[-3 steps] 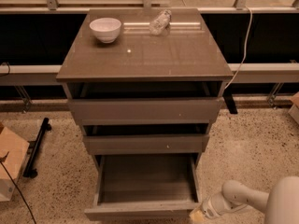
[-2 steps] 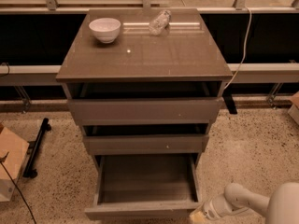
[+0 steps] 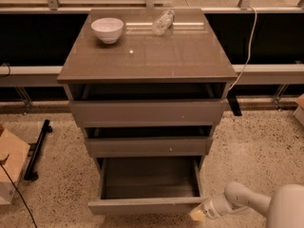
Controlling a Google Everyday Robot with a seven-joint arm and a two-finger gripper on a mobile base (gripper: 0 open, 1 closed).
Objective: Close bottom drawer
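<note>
The bottom drawer (image 3: pixel 145 206) of the grey-brown cabinet (image 3: pixel 147 56) is pulled far out, showing its empty grey box interior (image 3: pixel 149 177). Its low, plain front faces me near the bottom edge of the camera view. My gripper (image 3: pixel 199 214) is at the right end of that front, low near the floor, touching or nearly touching the corner. The white arm (image 3: pixel 266 205) reaches in from the bottom right. The middle drawer (image 3: pixel 148 146) and the top drawer (image 3: pixel 147 112) above are each slightly out.
A white bowl (image 3: pixel 107 29) and a lying clear plastic bottle (image 3: pixel 162 22) are on the cabinet top. A cardboard box (image 3: pixel 10 163) and a black stand (image 3: pixel 37 151) are on the speckled floor at left. A white cable (image 3: pixel 247 51) hangs at right.
My gripper has edged a little left toward the drawer front's right corner. The bottom drawer's front looks slightly further in than before.
</note>
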